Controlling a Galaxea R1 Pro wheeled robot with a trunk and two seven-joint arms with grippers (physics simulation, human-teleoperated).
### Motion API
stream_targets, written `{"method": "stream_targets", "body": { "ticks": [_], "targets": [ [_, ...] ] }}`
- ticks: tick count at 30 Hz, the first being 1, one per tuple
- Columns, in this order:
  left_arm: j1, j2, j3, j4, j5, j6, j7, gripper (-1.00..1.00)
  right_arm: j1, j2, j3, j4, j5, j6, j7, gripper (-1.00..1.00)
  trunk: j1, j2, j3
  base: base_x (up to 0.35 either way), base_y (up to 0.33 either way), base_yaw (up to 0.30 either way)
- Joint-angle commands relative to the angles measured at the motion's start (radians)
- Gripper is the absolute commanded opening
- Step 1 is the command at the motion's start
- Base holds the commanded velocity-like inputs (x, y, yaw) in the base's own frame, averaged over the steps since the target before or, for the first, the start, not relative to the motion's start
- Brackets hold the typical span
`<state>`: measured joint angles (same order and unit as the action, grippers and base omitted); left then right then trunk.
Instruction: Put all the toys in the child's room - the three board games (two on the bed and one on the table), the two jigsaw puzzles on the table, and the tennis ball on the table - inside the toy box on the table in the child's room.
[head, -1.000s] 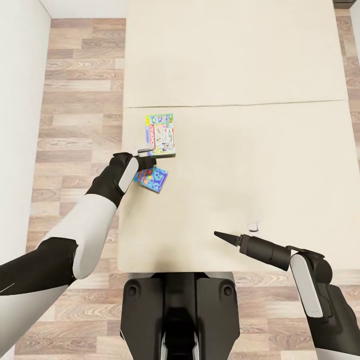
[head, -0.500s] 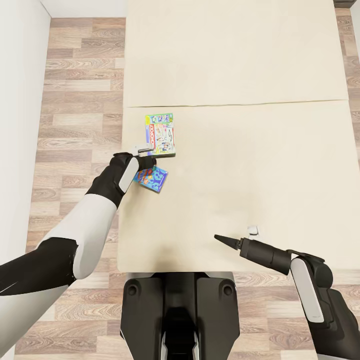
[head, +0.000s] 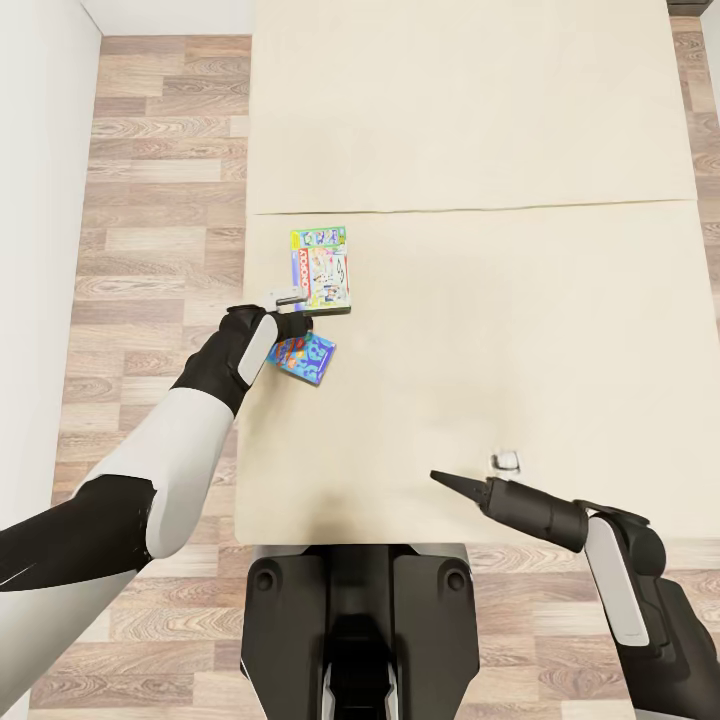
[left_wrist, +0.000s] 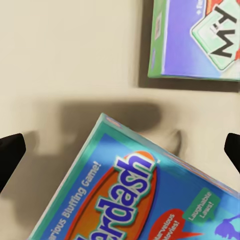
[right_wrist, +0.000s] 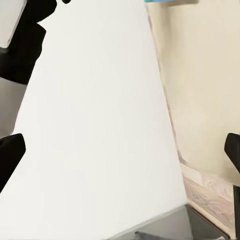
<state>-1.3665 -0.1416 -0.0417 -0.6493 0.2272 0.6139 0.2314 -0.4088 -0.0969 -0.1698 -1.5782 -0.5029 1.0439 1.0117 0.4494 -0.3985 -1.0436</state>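
From the head view, the bed (head: 480, 330) fills the middle and right of the frame, and two board games lie near its left edge: a green-edged box (head: 321, 268) above centre-left and a blue box (head: 303, 358) just below it, close but apart. The left gripper (head: 288, 312) hovers between them, over the blue box's upper end; the right gripper (head: 446, 481) hangs low right over bare sheet, and its claw is spread. In the left wrist view, the blue box (left_wrist: 135, 195) sits at an angle in the lower half, the green-edged one (left_wrist: 197, 37) at upper right, and the dark fingertips (left_wrist: 10, 152) stand wide apart at either edge. I'd say the claw should turn to square with the box's sides and settle lower before closing. In the right wrist view, the dark fingertips (right_wrist: 10, 152) frame a large white surface.
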Motion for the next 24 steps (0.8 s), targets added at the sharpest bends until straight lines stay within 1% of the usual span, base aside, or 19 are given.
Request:
{"method": "stream_targets", "body": {
  "ticks": [1, 2, 3, 8, 24],
  "targets": [
    [0.000, 0.001, -0.004, -0.001, 0.011, 0.003, 0.009, 1.00, 0.000, 0.000, -0.001, 0.000, 0.004, 0.003, 0.023, 1.00, 0.001, -0.002, -0.001, 0.000, 0.000, 0.000],
    [0.000, 0.001, -0.004, -0.001, 0.011, 0.003, 0.008, 1.00, 0.000, -0.001, -0.003, 0.000, 0.003, 0.003, 0.051, 1.00, 0.001, -0.002, -0.001, 0.000, 0.000, 0.000],
    [0.000, 0.001, -0.004, -0.001, 0.011, 0.003, 0.008, 1.00, 0.000, -0.002, -0.004, 0.000, 0.003, 0.003, 0.062, 1.00, 0.001, -0.002, -0.001, 0.000, 0.000, 0.000],
    [0.000, 0.001, -0.004, -0.001, 0.011, 0.003, 0.008, 1.00, 0.001, -0.007, -0.006, 0.000, 0.003, 0.003, 0.094, 1.00, 0.001, -0.002, -0.001, 0.000, 0.000, 0.000],
    [0.000, 0.002, -0.005, -0.001, 0.011, 0.003, 0.008, 1.00, 0.001, -0.006, -0.007, 0.000, 0.003, 0.003, 0.106, 1.00, 0.001, -0.002, -0.001, 0.000, 0.000, 0.000]
  ]
}}
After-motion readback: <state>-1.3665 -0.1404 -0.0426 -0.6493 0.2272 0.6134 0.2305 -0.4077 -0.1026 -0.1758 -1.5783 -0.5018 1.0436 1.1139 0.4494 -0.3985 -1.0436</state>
